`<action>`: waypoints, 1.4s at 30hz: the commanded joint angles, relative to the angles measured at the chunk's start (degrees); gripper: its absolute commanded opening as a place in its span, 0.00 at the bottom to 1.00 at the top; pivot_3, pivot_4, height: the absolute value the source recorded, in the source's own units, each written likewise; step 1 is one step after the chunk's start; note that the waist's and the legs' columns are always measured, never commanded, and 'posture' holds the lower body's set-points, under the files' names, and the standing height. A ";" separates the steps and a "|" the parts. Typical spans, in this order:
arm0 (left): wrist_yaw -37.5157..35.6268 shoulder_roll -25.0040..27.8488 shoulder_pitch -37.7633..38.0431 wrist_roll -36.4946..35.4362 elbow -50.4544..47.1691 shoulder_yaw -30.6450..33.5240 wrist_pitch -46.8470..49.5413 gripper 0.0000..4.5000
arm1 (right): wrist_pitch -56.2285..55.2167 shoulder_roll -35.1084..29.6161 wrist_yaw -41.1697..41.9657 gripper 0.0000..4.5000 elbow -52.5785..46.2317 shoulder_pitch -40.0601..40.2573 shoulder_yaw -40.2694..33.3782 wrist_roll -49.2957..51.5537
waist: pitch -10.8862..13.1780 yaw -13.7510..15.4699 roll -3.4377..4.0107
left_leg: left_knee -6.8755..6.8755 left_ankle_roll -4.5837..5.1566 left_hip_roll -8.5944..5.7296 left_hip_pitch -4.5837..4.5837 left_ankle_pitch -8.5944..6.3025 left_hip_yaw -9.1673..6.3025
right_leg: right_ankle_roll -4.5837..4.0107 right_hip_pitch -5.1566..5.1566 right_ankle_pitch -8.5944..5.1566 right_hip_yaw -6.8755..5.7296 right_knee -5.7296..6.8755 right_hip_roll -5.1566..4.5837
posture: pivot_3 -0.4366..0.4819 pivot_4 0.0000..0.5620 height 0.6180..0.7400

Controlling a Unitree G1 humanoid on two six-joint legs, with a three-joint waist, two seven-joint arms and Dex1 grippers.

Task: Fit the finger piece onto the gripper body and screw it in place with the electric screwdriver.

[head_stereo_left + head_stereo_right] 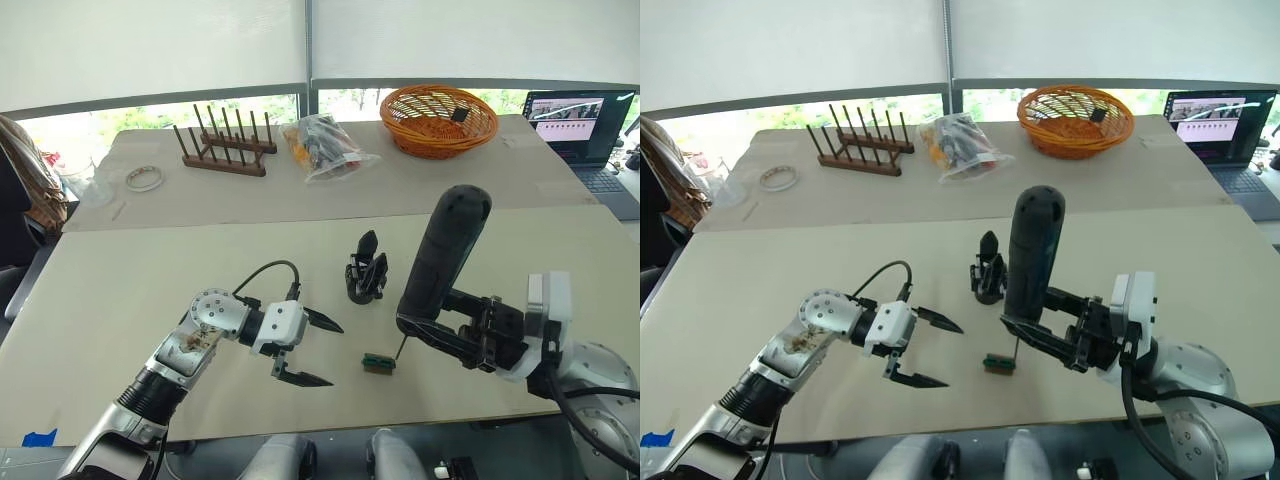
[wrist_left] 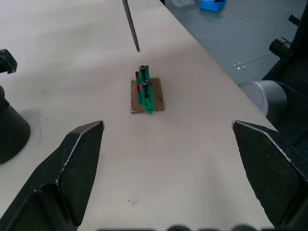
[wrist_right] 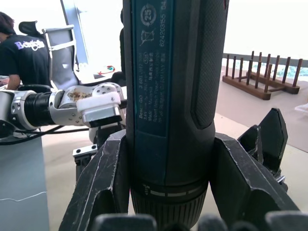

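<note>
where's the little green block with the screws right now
In the left eye view the small green rectangular block lies on the beige table between the two grippers, just under the thin silver bit of the black electric screwdriver, with the black gripper body behind it.

Electric screwdriver (image 1: 443, 258) upright, bit down, held; gripper body (image 1: 366, 270) standing just beside.

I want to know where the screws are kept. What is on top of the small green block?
The green block carries two small screws standing in its top. It rests on a brown pad; the pad's underside is hidden.
</note>
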 commanded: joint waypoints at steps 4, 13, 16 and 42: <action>1.20 -1.73 -0.45 -0.26 -1.60 -0.11 1.11 1.00 | -5.68 -0.19 -0.51 0.42 -2.02 2.19 1.59 0.36 | 0.00 0.01 0.00 | -0.01 0.00 0.00 0.05 0.00 0.00 | 0.00 0.02 0.00 0.01 0.00 0.00 | 0.48 0.27 1.00; 0.84 -2.32 -1.05 0.19 -0.96 -0.38 1.54 1.00 | -7.76 -0.96 -1.50 0.42 -1.06 2.15 3.20 0.14 | 0.00 0.01 0.00 | -0.02 0.00 0.00 0.06 0.00 0.00 | 0.00 0.02 0.00 0.01 -0.02 0.00 | 0.48 0.27 1.00; 0.68 -2.31 -1.15 0.25 -0.97 -0.39 1.56 1.00 | -8.17 -1.26 -1.95 0.42 -0.80 1.23 3.71 0.20 | 0.00 0.05 -0.01 | -0.02 0.00 0.00 0.06 -0.01 0.00 | 0.00 0.03 0.00 0.01 -0.04 0.00 | 0.48 0.27 1.00; 0.51 -2.62 -1.89 1.00 -0.41 -0.71 0.61 1.00 | -6.41 -4.93 -4.99 0.42 -1.22 -0.75 4.81 2.13 | 0.01 0.07 -0.02 | -0.03 0.00 0.00 0.04 -0.01 -0.01 | 0.00 0.04 0.00 0.01 -0.09 -0.01 | 0.48 0.27 1.00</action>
